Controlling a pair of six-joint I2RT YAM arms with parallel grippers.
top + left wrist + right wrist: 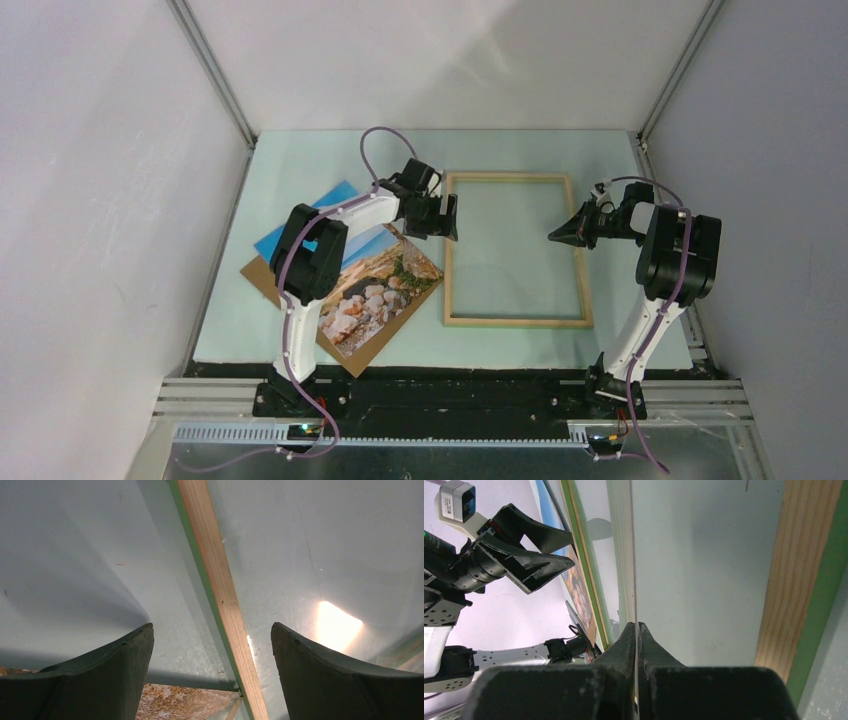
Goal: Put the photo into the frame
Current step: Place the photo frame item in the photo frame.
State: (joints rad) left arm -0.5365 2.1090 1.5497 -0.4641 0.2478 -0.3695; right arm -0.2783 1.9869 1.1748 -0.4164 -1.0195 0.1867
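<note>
Brown-backed and thin, the photo [375, 288] lies flat on the bench [300, 160] just left of the frame [515, 321]. It looks light and stiff, best pinched at a free edge. The left end effector [445, 215] gapes wide over the frame's left rail; the right end effector [556, 235] is closed on the edge of a thin clear sheet.

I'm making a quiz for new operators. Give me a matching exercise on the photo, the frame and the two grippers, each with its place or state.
1 photo
2 frame
3 left gripper
4 right gripper

a shut
b open, over a frame rail
c lying flat, wood side up
d picture up, left of the frame

Pairs: 1-d, 2-c, 3-b, 4-a
</note>
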